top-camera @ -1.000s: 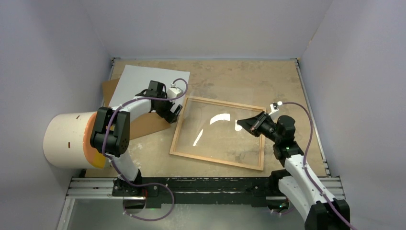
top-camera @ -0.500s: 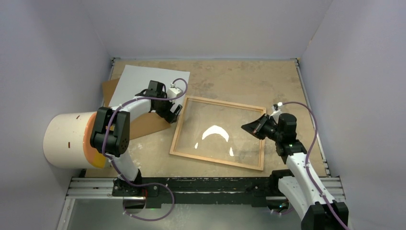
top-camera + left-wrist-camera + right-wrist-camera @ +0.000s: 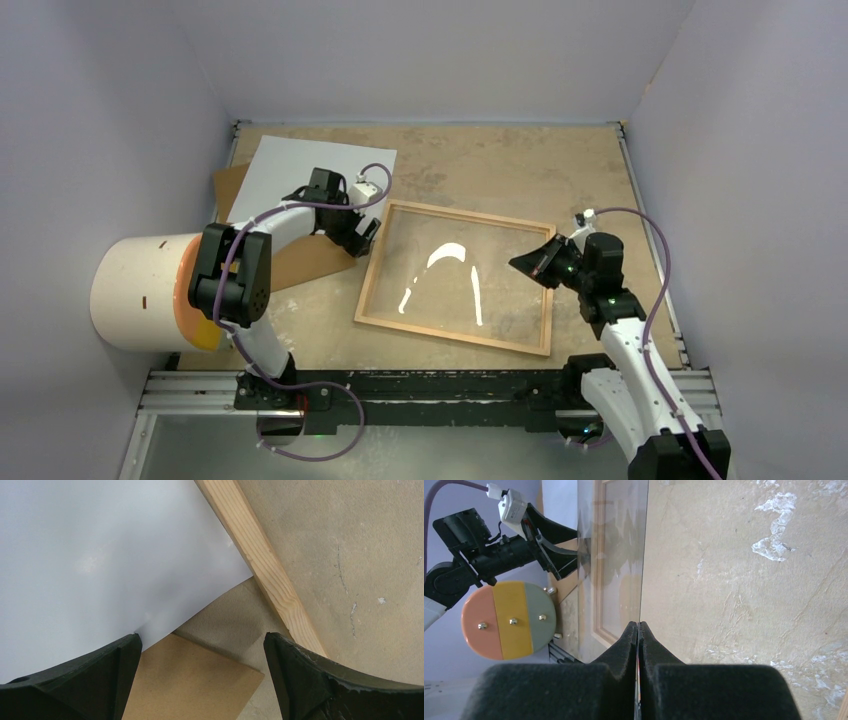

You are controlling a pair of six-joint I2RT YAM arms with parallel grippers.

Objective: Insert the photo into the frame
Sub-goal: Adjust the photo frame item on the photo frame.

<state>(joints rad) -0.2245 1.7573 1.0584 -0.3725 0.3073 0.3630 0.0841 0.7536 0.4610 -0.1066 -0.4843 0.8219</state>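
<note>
A: Top view: photo (image 3: 300, 175), white back up, on backing board (image 3: 305, 262), left of frame (image 3: 455, 335).
B: Left wrist: left gripper (image 3: 200, 645) agape over its corner. Likely thin, floppy, slick; take an edge.
A: Right wrist: right gripper (image 3: 638, 635) pinched on glass pane (image 3: 619, 555). Brittle, presumably.

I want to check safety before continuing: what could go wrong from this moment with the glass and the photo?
1. The right gripper is shut on one thin edge of the glass pane, which seems tilted up from the frame; it may slip or crack.
2. The photo lies flat, white side up, partly on the backing board; the open left gripper may crease its corner or push it against the frame.
</note>
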